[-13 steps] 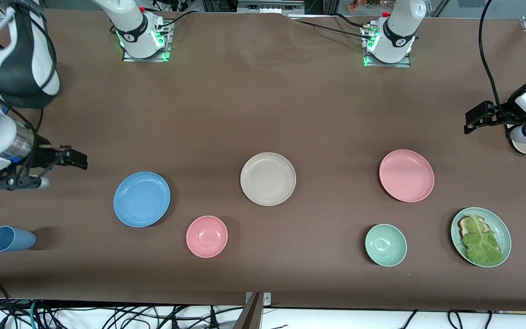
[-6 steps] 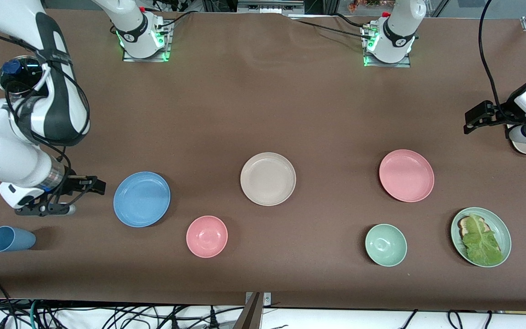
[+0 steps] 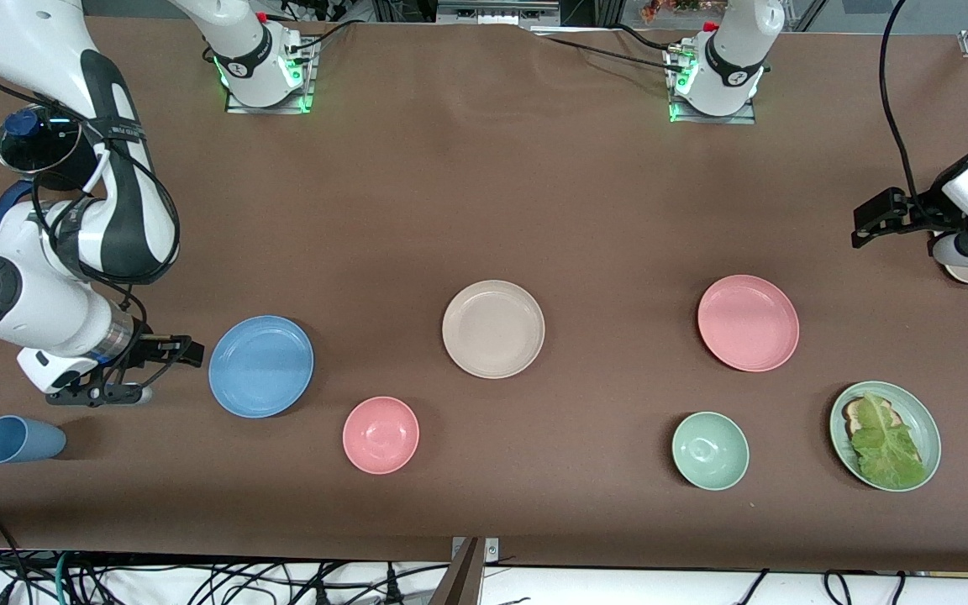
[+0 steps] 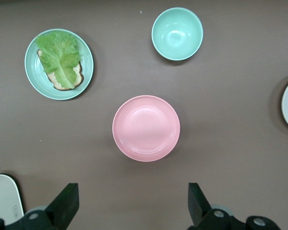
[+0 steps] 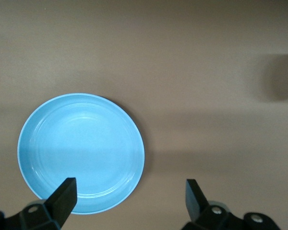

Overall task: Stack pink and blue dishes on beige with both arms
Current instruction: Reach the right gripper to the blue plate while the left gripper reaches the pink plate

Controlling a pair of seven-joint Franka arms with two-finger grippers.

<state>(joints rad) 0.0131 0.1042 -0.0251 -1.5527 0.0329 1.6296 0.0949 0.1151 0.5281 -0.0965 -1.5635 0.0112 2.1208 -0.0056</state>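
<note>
Front view: right gripper, fingers spread, hangs just beside the blue plate, left gripper waits spread near the pink plate, and the beige plate sits between them.

Front view: high camera facing the arm bases at 12 o'clock, whole counter covered. Left wrist view: looks straight down from well above, sharing the pink plate with the front view. Right wrist view: straight down, nearer, sharing the blue plate.
</note>
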